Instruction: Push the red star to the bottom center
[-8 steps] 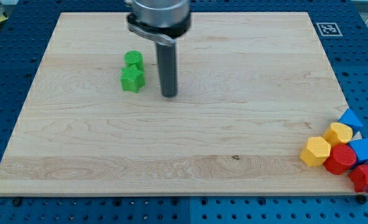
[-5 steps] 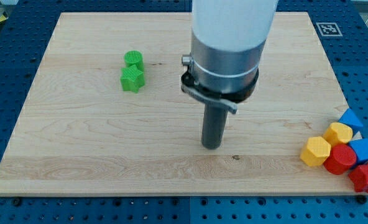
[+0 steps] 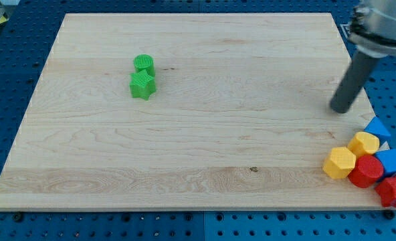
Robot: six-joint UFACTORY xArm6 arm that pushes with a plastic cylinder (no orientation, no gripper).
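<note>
The red star (image 3: 394,190) lies at the view's bottom right, at the board's corner, at the lower end of a tight cluster of blocks. It touches a red rounded block (image 3: 365,171) on its left and a blue block (image 3: 391,161) above it. My tip (image 3: 342,110) rests on the board near the right edge, above and to the left of the cluster. It is apart from every block, about a block's width up-left of the blue triangle (image 3: 377,127).
A yellow hexagonal block and a yellow heart-shaped block sit on the cluster's left side. A green cylinder (image 3: 144,64) and a green star (image 3: 142,85) touch each other at the upper left. The wooden board (image 3: 184,147) ends under the cluster's right side.
My tip has swept from the upper left beside the green blocks, through the board's middle, to the right edge above the cluster. No block has moved.
</note>
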